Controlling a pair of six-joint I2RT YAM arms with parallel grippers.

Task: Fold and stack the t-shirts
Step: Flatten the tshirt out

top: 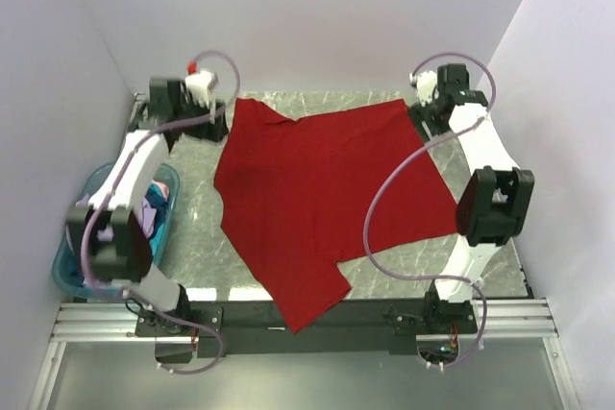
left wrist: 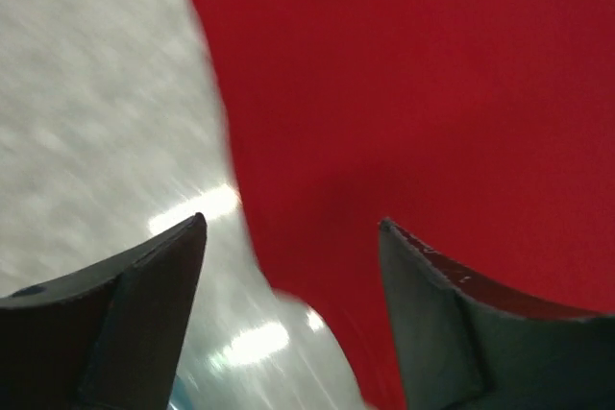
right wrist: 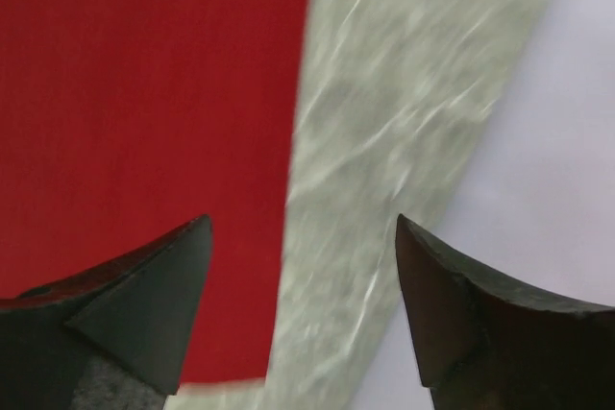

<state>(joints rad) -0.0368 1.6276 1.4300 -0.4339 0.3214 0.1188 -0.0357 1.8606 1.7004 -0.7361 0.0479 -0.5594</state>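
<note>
T-shirt (top: 317, 189) flat on table (top: 197, 237), left gripper (left wrist: 293, 228) and right gripper (right wrist: 303, 223) released over its side edges

Counter (top: 199, 237): grey-green marbled top w/ pale veins, glossy. Bright glare spots show on it in left wrist view (left wrist: 86, 93); streaky veins in right wrist view (right wrist: 384, 141).

Teal plastic basket (top: 97, 178) sits on the counter at its left edge, near-left.

Plain white walls on 3 sides: far wall (top: 317, 16), left wall (top: 48, 93), right wall (top: 567, 122). Right wall meets the counter edge.

Black strip (top: 365, 312) along the near edge, silver alu rails (top: 96, 319) beside it. Grey panel (top: 307, 381) nearest.
</note>
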